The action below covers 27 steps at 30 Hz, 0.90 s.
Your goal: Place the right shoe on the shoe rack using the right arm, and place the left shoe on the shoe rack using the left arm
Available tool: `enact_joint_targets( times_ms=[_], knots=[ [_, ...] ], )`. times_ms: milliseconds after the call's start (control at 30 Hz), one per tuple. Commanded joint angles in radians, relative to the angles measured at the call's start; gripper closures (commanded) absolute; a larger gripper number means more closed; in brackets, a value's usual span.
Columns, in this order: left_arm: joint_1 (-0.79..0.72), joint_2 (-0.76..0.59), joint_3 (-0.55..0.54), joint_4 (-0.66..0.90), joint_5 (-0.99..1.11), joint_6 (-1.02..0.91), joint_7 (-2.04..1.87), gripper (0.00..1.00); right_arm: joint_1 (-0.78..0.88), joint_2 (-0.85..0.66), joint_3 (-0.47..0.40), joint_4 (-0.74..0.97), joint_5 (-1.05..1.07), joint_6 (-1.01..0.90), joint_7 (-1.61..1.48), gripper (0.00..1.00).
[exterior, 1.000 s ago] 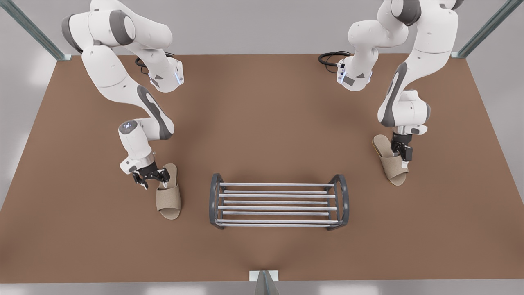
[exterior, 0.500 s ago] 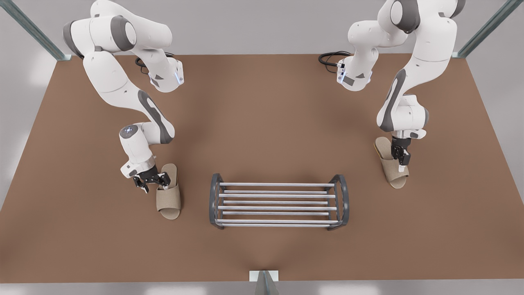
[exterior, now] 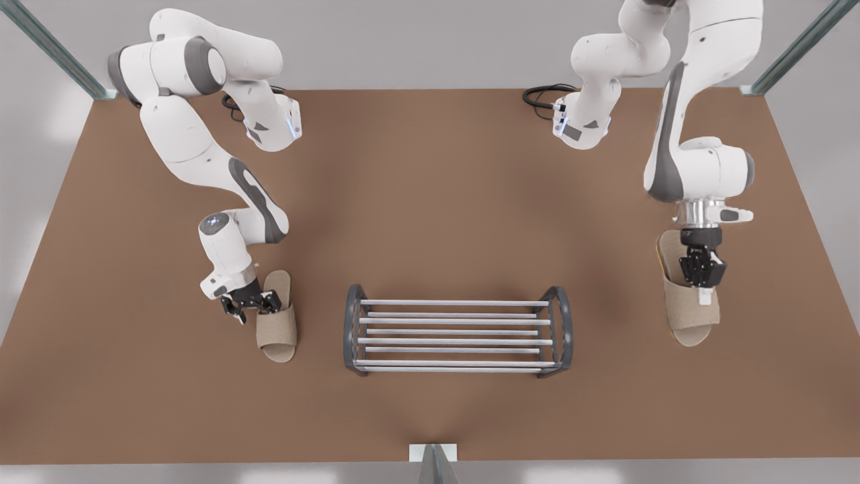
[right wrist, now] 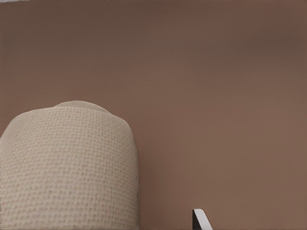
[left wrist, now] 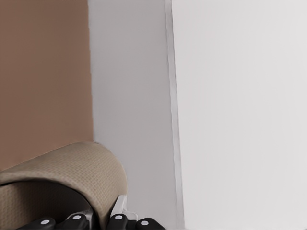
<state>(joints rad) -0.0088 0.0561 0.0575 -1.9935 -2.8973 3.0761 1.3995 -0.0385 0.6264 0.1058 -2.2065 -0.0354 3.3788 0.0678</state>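
Your left shoe is at about 3 o'clock from the shoe rack in the front view, well apart from it. The left tool is clamped on the edge of its strap. The right shoe lies on the brown worktop at 9 o'clock from the rack, toe toward the camera. The right tool is beside its strap with its fingers spread, gripping nothing.
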Motion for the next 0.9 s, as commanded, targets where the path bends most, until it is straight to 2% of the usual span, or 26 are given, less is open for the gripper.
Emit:
enact_joint_targets(
  times_ms=[0,33,67,133,167,267,333,400,533,700,867],
  knots=[
    [-0.062,-0.056,-0.031,0.064,-0.289,0.432,-0.125,0.79,0.000,0.001,0.000,0.005,0.000,0.002,0.000,0.00],
    [-0.111,-0.074,-0.039,0.062,-0.293,0.432,-0.125,0.79,0.000,0.001,0.000,0.010,0.000,0.002,0.000,0.01],
    [-0.172,-0.088,-0.042,0.067,-0.299,0.432,-0.126,0.79,0.000,-0.001,0.000,0.010,0.000,0.002,0.000,0.10],
    [-0.270,-0.122,-0.044,0.068,-0.338,0.431,-0.128,0.79,-0.001,-0.005,0.000,0.010,-0.008,-0.002,-0.003,0.43],
    [-0.316,-0.122,-0.044,0.077,-0.338,0.431,-0.129,0.79,-0.003,-0.011,-0.001,0.010,-0.009,-0.004,-0.003,0.54],
    [-0.414,-0.099,-0.045,0.099,-0.336,0.405,-0.132,0.79,-0.009,-0.068,-0.001,0.010,-0.012,-0.052,-0.005,0.76],
    [-0.485,-0.009,-0.044,0.200,-0.335,0.395,-0.139,0.79,-0.023,-0.108,0.000,0.013,-0.015,-0.088,-0.005,0.79],
    [-0.520,0.071,-0.047,0.251,-0.332,0.383,-0.139,0.79,-0.026,-0.195,0.000,0.059,-0.017,-0.256,-0.009,0.79],
    [-0.557,0.088,-0.041,0.249,-0.332,0.342,-0.139,0.79,-0.040,-0.270,0.000,0.163,-0.017,-0.433,-0.129,0.79],
    [-0.566,0.180,-0.036,0.251,-0.332,0.142,-0.139,0.79,-0.024,-0.329,0.046,0.344,-0.015,-0.788,-0.131,0.79],
    [-0.559,0.231,-0.034,0.266,-0.335,0.004,-0.139,0.79,0.029,-0.327,0.061,0.456,-0.014,-0.953,-0.071,0.79]
  ],
)
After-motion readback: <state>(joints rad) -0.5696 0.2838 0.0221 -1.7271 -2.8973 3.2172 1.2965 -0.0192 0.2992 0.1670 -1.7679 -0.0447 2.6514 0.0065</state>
